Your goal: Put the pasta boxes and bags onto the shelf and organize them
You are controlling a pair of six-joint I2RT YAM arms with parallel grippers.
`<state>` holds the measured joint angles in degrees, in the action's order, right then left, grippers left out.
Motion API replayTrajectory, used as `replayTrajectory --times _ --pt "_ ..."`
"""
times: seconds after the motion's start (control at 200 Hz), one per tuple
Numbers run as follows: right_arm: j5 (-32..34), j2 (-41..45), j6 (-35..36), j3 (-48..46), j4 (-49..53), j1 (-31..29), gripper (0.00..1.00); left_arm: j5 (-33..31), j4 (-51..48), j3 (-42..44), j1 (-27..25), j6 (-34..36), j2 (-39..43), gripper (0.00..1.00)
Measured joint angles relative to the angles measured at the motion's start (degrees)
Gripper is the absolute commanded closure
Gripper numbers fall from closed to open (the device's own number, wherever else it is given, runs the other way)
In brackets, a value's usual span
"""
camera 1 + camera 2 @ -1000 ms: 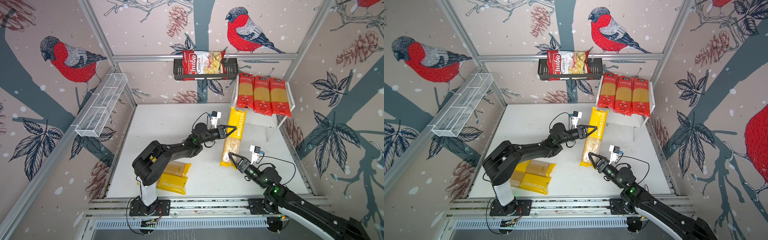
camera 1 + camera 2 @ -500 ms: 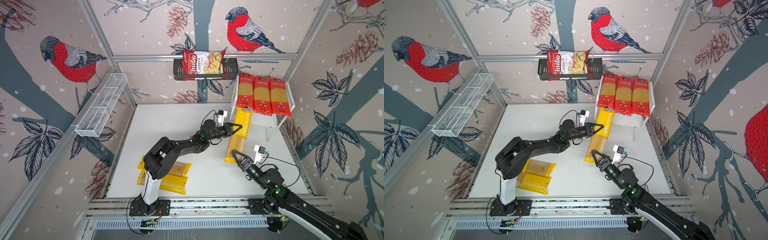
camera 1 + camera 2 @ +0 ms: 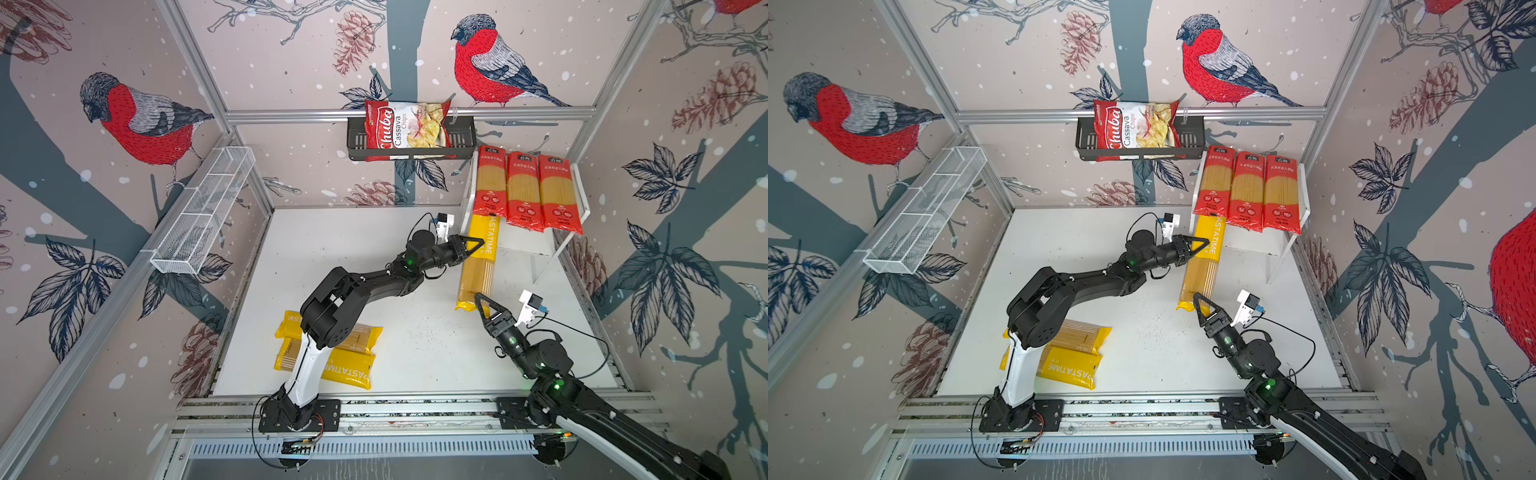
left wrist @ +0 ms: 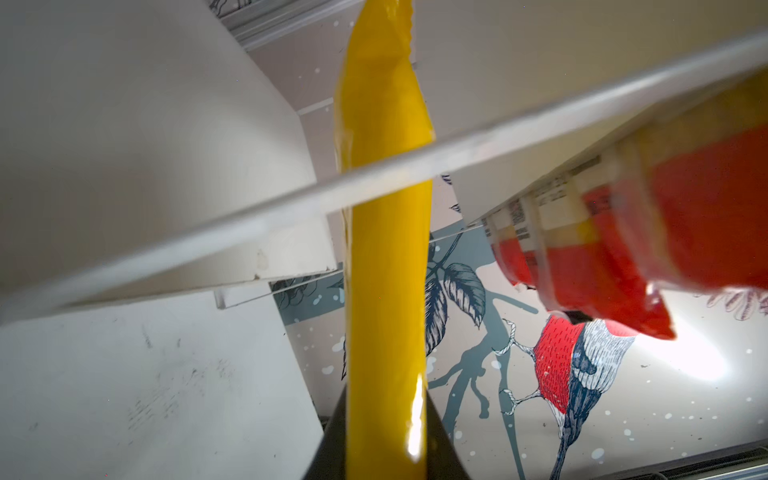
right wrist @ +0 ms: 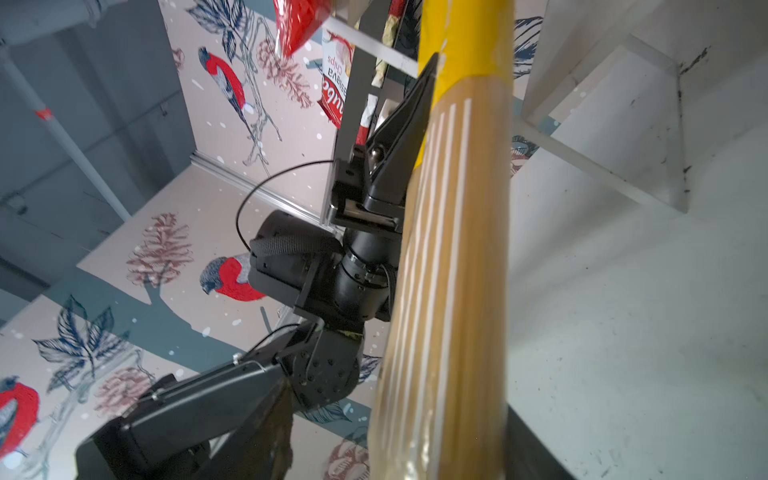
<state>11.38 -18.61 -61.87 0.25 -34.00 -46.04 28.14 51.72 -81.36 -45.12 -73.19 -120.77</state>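
Yellow packet (image 3: pixel 477 266), far end hidden under red packets (image 3: pixel 525 195)

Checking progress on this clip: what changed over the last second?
The left gripper, shut on the yellow packet, carried it toward the shelf; its far end now reaches under the top board. The right gripper followed at its near end. The three red packets and the two yellow packets on the table stayed put.
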Motion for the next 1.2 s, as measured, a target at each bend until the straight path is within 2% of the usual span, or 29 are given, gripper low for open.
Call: replayTrajectory --times 0.245,0.445,0.74,1.066,1.201 --pt "2.1 -0.5 -4.5 0.0 -0.7 3.4 0.42 -5.7 4.2 0.1 -1.7 -2.4 -1.7 1.00" --pt "2.3 -5.0 -6.6 0.0 -2.2 7.3 0.52 -7.3 4.6 -1.8 -2.2 -3.4 -3.8 1.00" --pt "2.3 -14.6 -7.3 0.0 -9.6 9.6 0.81 -7.0 0.8 -4.7 -2.4 -2.8 -4.5 1.00" --pt "0.5 -16.7 -7.4 2.1 -8.7 13.4 0.94 -5.7 -3.1 -5.3 -0.5 -2.7 -4.2 0.58" --pt "0.0 -16.9 -8.8 3.2 -6.4 17.1 0.97 -5.4 -3.5 -2.7 0.3 -1.7 -1.9 0.49"
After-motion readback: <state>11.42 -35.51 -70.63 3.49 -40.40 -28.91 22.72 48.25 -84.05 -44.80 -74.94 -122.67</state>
